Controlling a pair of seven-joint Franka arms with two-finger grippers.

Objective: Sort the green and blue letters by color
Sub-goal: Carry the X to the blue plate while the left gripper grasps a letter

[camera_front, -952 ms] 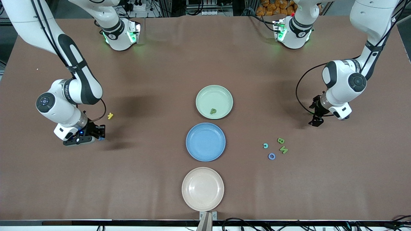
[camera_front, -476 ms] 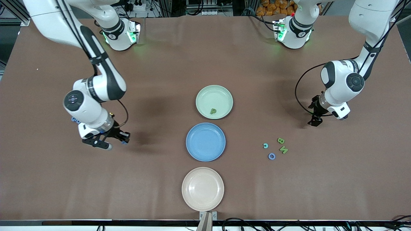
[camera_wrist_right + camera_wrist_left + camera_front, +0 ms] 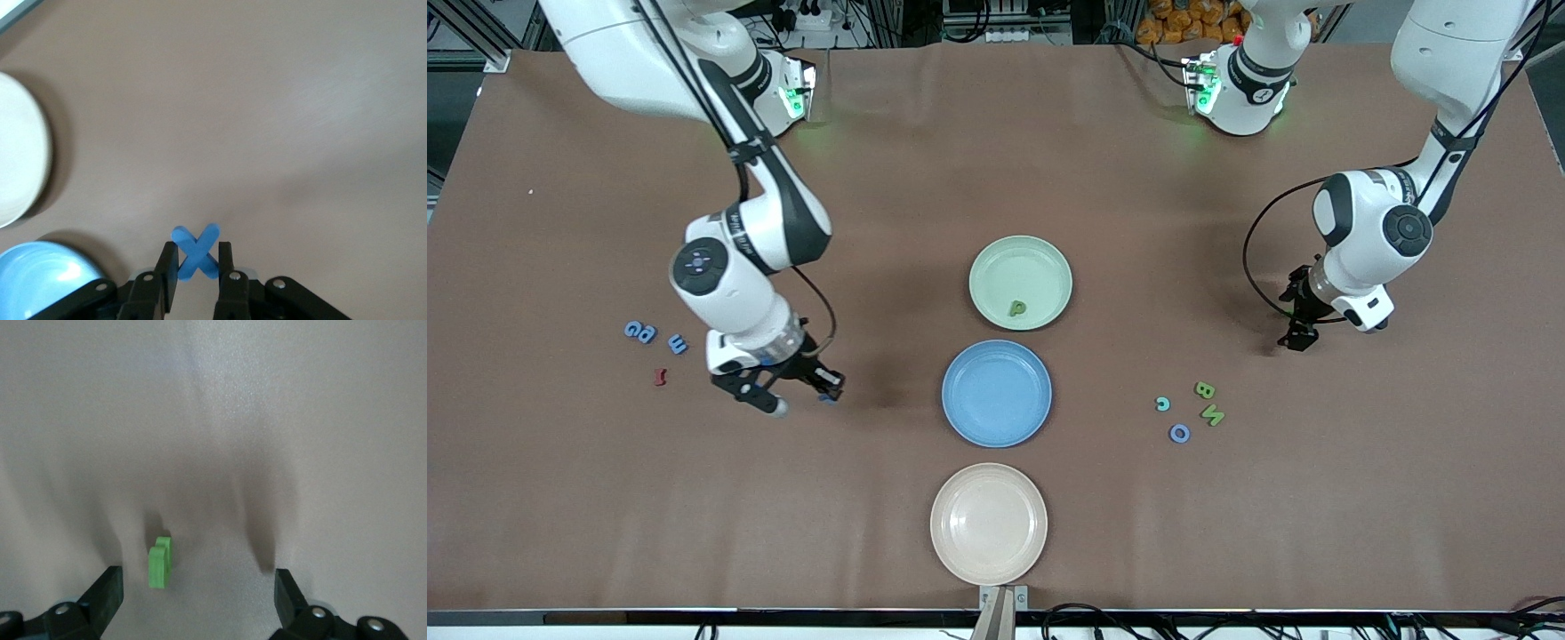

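Note:
My right gripper (image 3: pixel 829 389) is shut on a blue X (image 3: pixel 195 250), which stands between its fingers (image 3: pixel 168 267) well above the table, beside the blue plate (image 3: pixel 997 392). A blue G (image 3: pixel 640 332) and a blue E (image 3: pixel 679 344) lie toward the right arm's end. A green P (image 3: pixel 1016 308) lies in the green plate (image 3: pixel 996 262). A green B (image 3: pixel 1204 389) and a green N (image 3: pixel 1211 414) lie toward the left arm's end. My left gripper (image 3: pixel 1294 336) hangs open over the table close to them, and one green letter (image 3: pixel 160 561) shows ahead of its fingers (image 3: pixel 107 593).
A beige plate (image 3: pixel 989 523) lies nearest the front camera, in line with the other two plates. A dark red letter (image 3: pixel 661 377) lies by the blue E. A teal C (image 3: pixel 1162 404) and a blue ring-shaped O (image 3: pixel 1179 433) lie beside the green B and N.
My right arm has carried the blue X toward the blue plate, uncovering the blue G, the blue E and the dark red letter. The left arm has barely moved.

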